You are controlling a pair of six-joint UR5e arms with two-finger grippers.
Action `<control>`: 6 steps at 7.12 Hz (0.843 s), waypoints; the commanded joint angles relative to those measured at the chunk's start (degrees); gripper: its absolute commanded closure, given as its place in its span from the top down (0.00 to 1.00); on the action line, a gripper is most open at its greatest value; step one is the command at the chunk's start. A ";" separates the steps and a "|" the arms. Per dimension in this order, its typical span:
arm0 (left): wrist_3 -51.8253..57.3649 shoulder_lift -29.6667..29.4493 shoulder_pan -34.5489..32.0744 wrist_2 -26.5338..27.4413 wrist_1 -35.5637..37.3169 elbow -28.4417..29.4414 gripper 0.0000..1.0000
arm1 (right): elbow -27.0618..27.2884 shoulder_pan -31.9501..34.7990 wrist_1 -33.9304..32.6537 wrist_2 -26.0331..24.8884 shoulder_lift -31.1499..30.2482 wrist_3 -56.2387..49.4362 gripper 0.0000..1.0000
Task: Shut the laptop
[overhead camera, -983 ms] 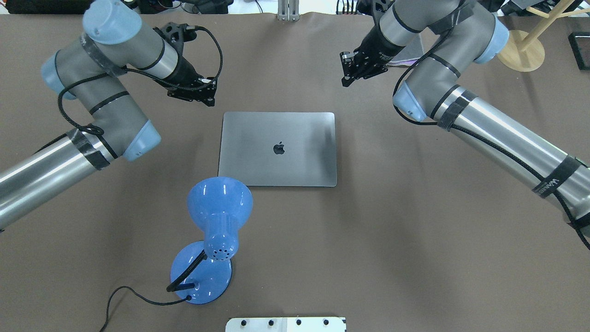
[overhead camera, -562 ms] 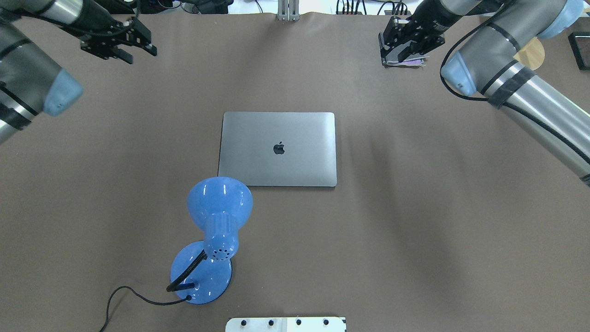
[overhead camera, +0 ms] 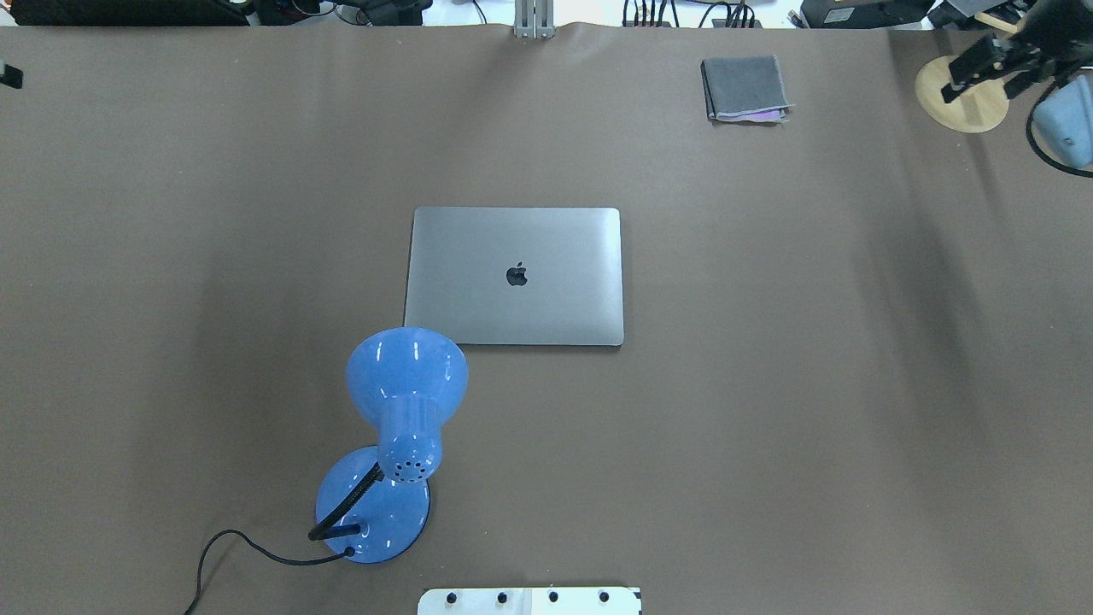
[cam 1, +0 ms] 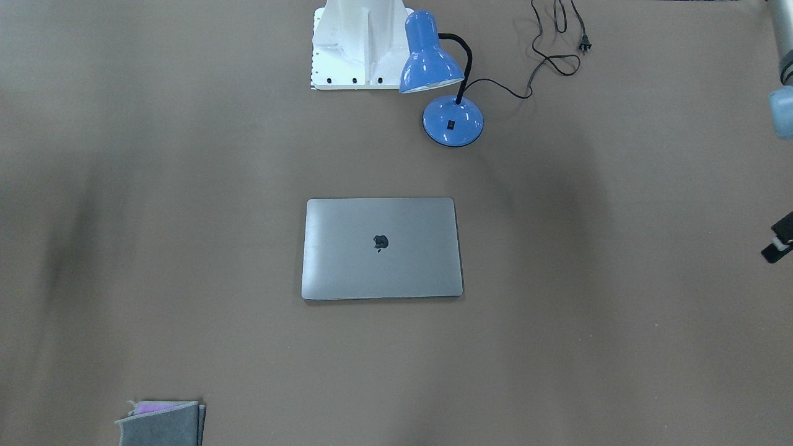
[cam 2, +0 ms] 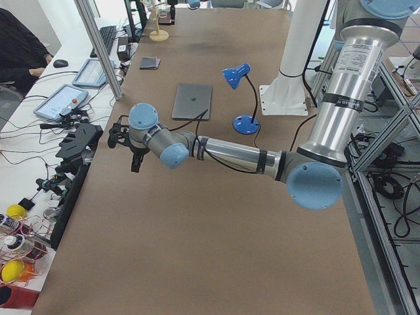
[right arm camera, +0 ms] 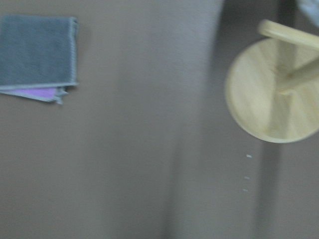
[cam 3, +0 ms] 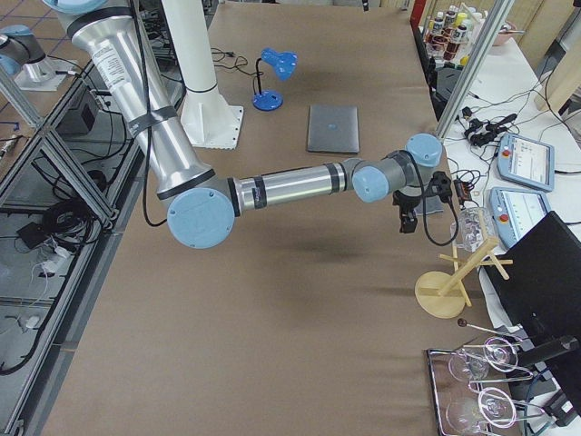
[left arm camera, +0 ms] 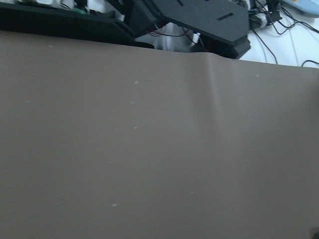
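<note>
The laptop (overhead camera: pixel 515 275) lies flat in the middle of the table with its space-grey lid down and the dark apple logo up. It also shows in the front-facing view (cam 1: pixel 381 248). Keyboard and screen are hidden under the lid. My right gripper (overhead camera: pixel 982 85) is far off at the back right corner, over a wooden stand base, and its fingers look apart and empty. My left gripper (cam 2: pixel 126 149) hangs at the table's far left edge. Only a black tip of it (overhead camera: pixel 8 75) shows overhead, so I cannot tell whether it is open or shut.
A blue desk lamp (overhead camera: pixel 406 393) stands just in front of the laptop's left corner, its cord (overhead camera: pixel 248 547) trailing left. A folded grey cloth (overhead camera: pixel 745 87) lies at the back right. A round wooden stand base (overhead camera: pixel 961 111) sits at the right corner.
Both arms have swung outward and away from the laptop, the left to the far left edge, the right to the back right corner. The laptop has not moved.
</note>
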 commanded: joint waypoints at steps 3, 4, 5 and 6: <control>14.68 15.52 -5.05 0.57 12.45 -8.79 0.99 | 3.85 8.99 -9.92 -1.05 -14.19 -17.58 1.00; 17.74 19.81 -6.36 0.22 16.01 -11.28 0.99 | 7.35 10.83 -16.05 -0.87 -15.78 -20.84 1.00; 18.03 20.37 -6.98 -0.05 16.22 -11.40 0.99 | 12.60 10.94 -18.20 -0.09 -20.32 -22.00 1.00; 17.95 19.16 -7.42 -0.05 19.18 -11.48 0.99 | 15.35 11.72 -18.31 2.70 -22.28 -22.01 1.00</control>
